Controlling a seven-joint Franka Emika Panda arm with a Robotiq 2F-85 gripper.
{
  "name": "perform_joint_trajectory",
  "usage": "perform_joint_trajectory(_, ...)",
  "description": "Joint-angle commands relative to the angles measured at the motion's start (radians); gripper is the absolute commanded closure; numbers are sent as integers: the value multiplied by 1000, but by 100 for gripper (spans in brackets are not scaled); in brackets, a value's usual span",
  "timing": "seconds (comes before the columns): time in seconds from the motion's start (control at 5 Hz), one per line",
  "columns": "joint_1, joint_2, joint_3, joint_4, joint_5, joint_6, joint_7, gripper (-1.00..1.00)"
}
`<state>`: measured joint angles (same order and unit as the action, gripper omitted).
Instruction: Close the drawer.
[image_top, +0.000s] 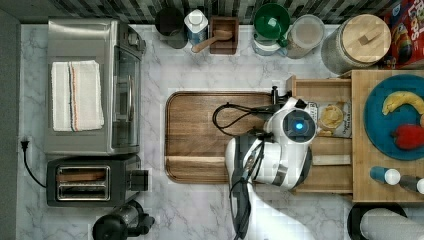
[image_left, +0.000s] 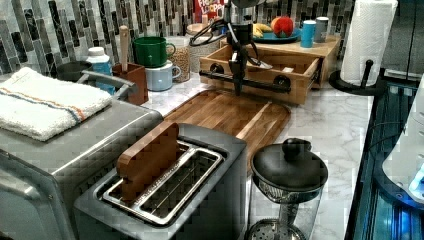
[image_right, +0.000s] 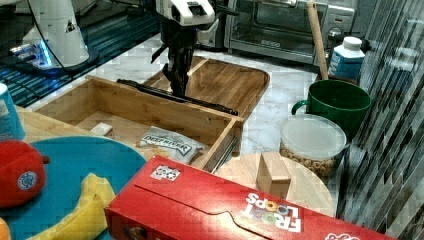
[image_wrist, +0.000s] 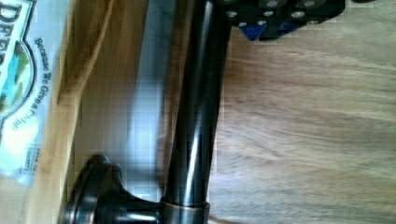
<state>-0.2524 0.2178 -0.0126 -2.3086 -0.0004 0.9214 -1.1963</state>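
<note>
The drawer (image_right: 150, 112) stands pulled out, chip bag (image_right: 167, 144) inside. I have my tool (image_left: 238, 82) at its dark bar handle (image_left: 260, 82), placed to push it in. Its fingers are nearly together.

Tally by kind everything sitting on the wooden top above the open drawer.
Plates: 1, blue plate
Fruit: 3, banana, red apple, and orange piece cut off at the frame edge
Shakers: 2, blue shaker, grey shaker
Total: 6, all on the wooden top
</note>
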Motion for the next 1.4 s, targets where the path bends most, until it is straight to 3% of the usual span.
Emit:
perform_joint_trajectory(0.2,-170,108,-91,264,38,62,-290,100)
perform_joint_trajectory(0.6,-233,132,-116,392,0,-47,-359,100)
perform_joint_trajectory(1.0,-296,178,-125,482,8,-49,-446,100)
perform_joint_trajectory(1.4,-298,192,-140,532,-2,-104,-431,100)
